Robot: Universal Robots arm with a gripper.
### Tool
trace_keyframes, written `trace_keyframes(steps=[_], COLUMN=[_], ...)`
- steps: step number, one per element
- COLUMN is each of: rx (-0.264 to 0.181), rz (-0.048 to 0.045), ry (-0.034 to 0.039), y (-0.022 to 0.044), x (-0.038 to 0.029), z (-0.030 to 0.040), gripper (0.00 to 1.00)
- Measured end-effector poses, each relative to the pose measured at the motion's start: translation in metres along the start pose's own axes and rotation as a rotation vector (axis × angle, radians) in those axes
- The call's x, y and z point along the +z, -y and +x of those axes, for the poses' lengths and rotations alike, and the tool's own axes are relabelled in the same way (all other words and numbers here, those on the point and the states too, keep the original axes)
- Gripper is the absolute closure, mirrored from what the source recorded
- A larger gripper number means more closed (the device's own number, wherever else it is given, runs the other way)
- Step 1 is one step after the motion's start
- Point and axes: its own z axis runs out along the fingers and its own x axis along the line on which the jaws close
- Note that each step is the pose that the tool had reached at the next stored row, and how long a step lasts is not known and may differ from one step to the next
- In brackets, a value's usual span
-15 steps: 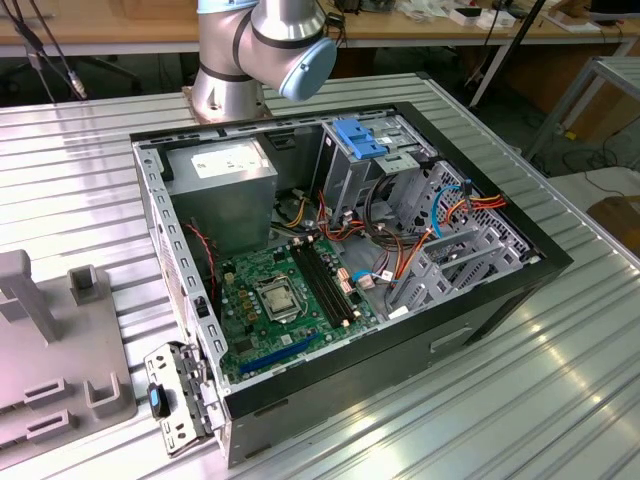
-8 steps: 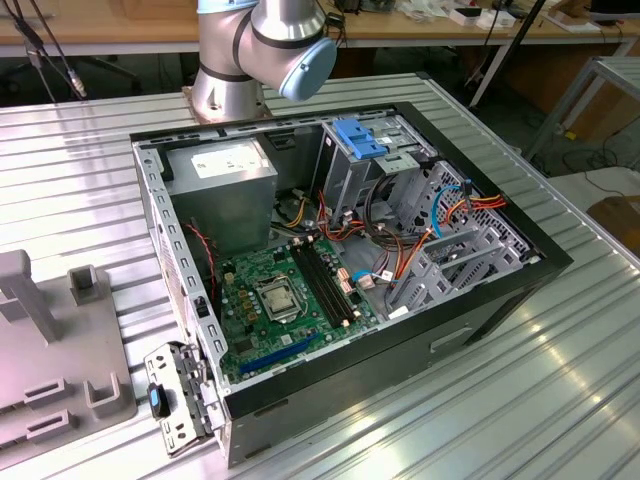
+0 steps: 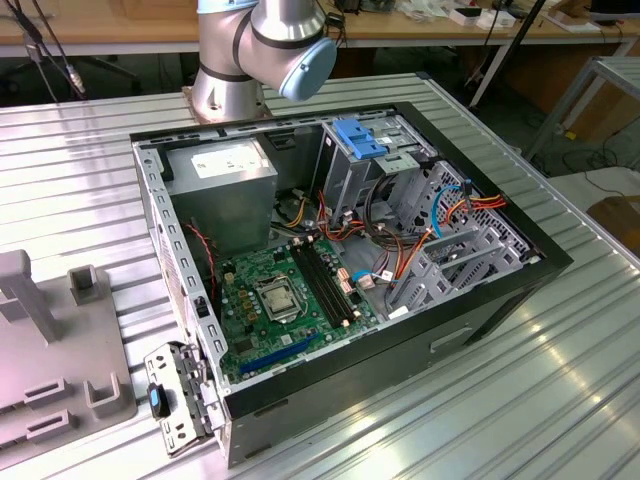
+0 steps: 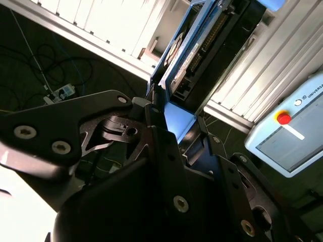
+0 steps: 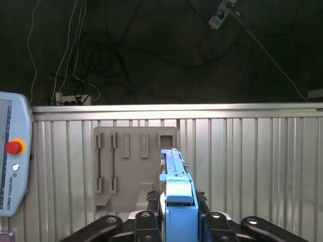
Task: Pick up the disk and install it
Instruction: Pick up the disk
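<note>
In both wrist views my gripper (image 5: 176, 206) is shut on the disk (image 5: 174, 174). I see the disk edge-on as a thin grey-metal drive in a bright blue carrier, with a black finger (image 5: 153, 204) on either side of it. It is lifted above the ribbed metal table. In the second wrist view the disk (image 4: 212, 45) shows its dark circuit-board face and a blue side rail, rising out of the gripper (image 4: 179, 123). The open computer case (image 3: 500, 300) lies on its side in the exterior view, with a metal drive cage (image 3: 400, 185) at its far end.
A fixed blue bracket (image 3: 360, 137) tops the drive cage. Coloured cables cross the case beside the green motherboard (image 3: 285, 300). A grey slotted holder (image 5: 131, 171) lies on the table under the disk; a similar grey fixture (image 3: 50, 350) lies at the exterior view's left. A teach pendant (image 5: 10, 156) hangs nearby. The arm's base (image 3: 250, 50) stands behind the case.
</note>
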Motion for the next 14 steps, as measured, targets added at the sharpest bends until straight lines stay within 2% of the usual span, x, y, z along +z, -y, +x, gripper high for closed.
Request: trace_keyframes(steps=[1,9,14], rx=[0.0,0.0,0.0], rz=[0.0,0.0,0.0], ry=[0.0,0.0,0.0001], y=[0.0001,0.0007,0.0015], x=[-0.0038,-0.0213,-0.0426], z=[0.0,-0.0002,-0.0005], gripper=[0.63,0.63,0.63])
